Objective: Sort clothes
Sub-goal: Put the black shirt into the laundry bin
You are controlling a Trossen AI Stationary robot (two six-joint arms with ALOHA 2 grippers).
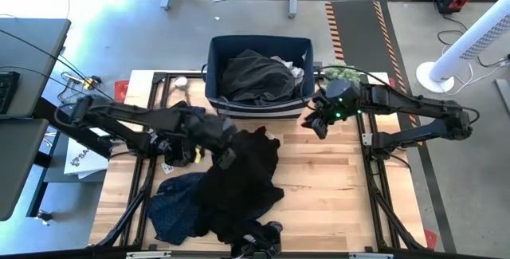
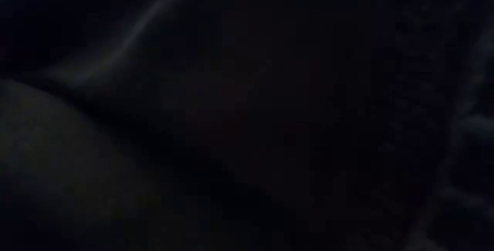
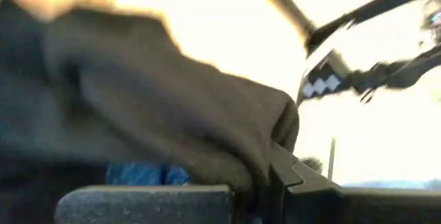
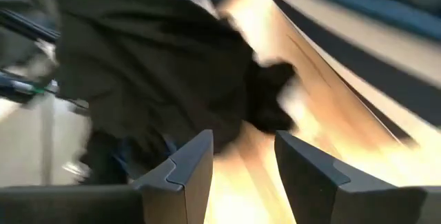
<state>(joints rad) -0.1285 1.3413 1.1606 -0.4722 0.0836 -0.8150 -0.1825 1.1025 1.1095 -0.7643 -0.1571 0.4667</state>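
**Black garment pinched above the heap, right arm waiting by the bin**

Dark cloth lies right against the low camera and fills its whole view, so nothing else can be made out there.

From above, a heap of soft black fabric garments [image 1: 239, 181] sprawls over the middle of the light wooden slatted tabletop [image 1: 335, 187], reaching toward its near edge. A dark navy speckled garment [image 1: 174, 199] spreads flat on the left of that heap, partly tucked under it. The left gripper [image 1: 225, 157] sits at the heap's upper left edge, its arm stretching in from the left side of the tabletop. In the left wrist view a fold of black cloth [image 3: 172, 107] drapes over the dark fingers [image 3: 289, 172], and the jaws are pinching it; a strip of blue fabric shows beneath.

At the far edge of the tabletop stands a boxy navy fabric bin [image 1: 259, 45], holding a crumpled dark grey-black garment [image 1: 255, 76] with a bit of white cloth [image 1: 292, 68] at its right side.

The right gripper [image 1: 316, 123] hovers just beside the bin's front right corner, apart from the heap. Its wrist view shows the two fingers [image 4: 186, 165] spread with bare wood between them and the black heap farther off.
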